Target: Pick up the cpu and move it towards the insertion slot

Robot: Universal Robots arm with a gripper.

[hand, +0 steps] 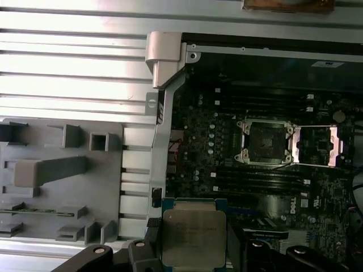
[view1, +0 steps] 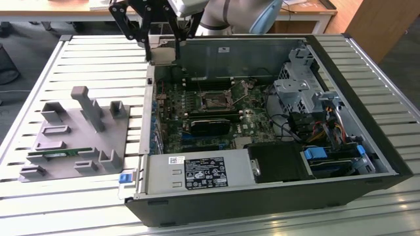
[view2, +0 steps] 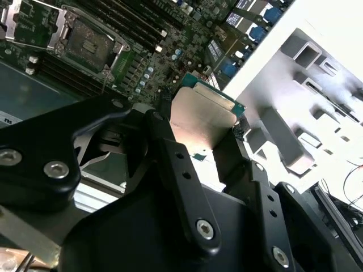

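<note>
**CPU held above the case edge**

The gripper [view2: 207, 144] has its fingers [view2: 170, 164] clamped on the cpu [hand: 193, 237], held in the air over the open computer case [view1: 341, 54] wall, apart from the insertion slot [hand: 265, 141] on the motherboard [hand: 227, 170].

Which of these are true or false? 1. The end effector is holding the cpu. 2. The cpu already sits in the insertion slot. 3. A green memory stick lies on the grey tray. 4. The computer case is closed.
1. True: the end effector grips the cpu between its fingers.
2. False: the insertion slot on the motherboard has nothing in it; the cpu is held up in the air near the case's edge.
3. True: the memory stick rests in the grey tray.
4. False: the computer case lies open, its motherboard exposed.
</note>
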